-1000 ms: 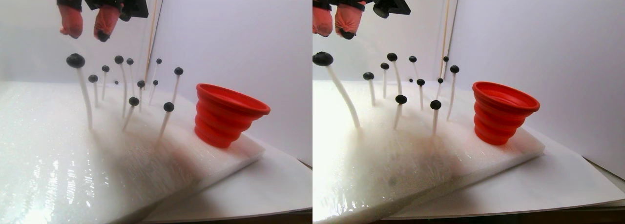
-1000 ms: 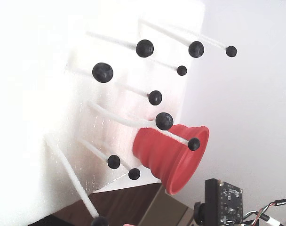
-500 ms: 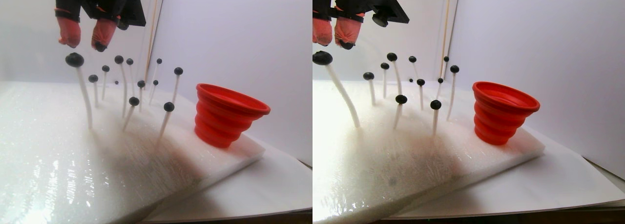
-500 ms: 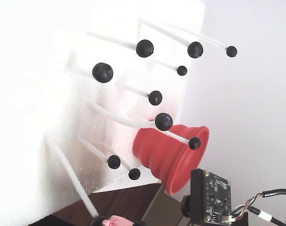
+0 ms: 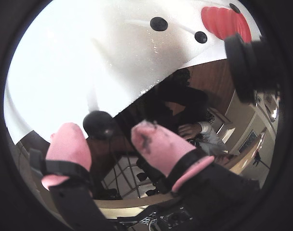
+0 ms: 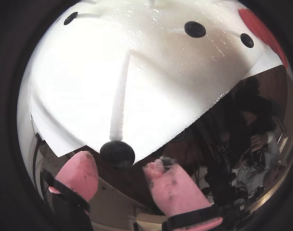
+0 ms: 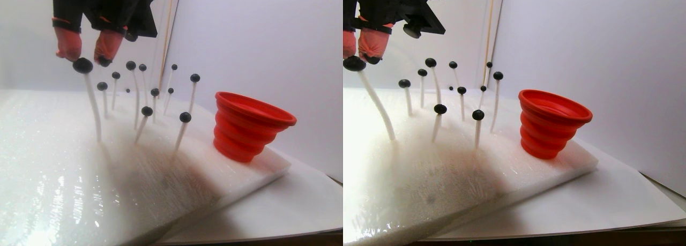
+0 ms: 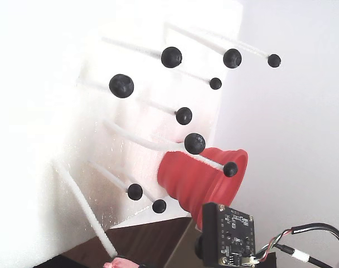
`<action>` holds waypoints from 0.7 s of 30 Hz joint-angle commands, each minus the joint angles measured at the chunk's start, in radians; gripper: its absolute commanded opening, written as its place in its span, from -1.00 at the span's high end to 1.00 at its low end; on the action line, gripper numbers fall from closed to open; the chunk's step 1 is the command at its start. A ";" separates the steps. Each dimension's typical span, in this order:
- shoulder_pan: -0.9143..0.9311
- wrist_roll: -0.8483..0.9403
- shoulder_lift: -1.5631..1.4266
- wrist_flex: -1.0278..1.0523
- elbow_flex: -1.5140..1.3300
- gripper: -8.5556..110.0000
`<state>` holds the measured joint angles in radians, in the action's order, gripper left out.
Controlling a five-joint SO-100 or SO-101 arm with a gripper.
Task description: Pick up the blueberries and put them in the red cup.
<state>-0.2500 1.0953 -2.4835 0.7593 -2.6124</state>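
Several blueberries sit on the tips of thin white sticks that stand in a white foam block point(image 7: 80, 176). My gripper point(image 7: 88, 56) is open at the top left of the stereo pair view, and its pink fingertips point(image 7: 68, 46) straddle the nearest blueberry point(image 7: 82, 65) from just above. In both wrist views that blueberry point(image 5: 99, 124) point(image 6: 117, 154) lies in the gap just ahead of the gripper point(image 5: 110, 132) point(image 6: 120, 161), with neither finger visibly touching it. The red cup point(image 7: 249, 125) stands upright at the block's right end, and it also shows in the other views point(image 5: 223, 21) point(image 6: 259, 26) point(image 8: 200, 181).
Other blueberries on sticks point(image 7: 185, 117) point(image 7: 146, 111) point(image 8: 121, 85) stand between the gripper and the cup. The foam block lies on a white sheet point(image 7: 278, 208). A camera board with cables point(image 8: 228, 234) sits at the bottom right of the fixed view.
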 commanded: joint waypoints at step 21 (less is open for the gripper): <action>-0.012 0.009 0.020 -0.066 -0.035 0.51</action>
<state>-0.2715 1.0953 -2.4590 0.7056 -2.6553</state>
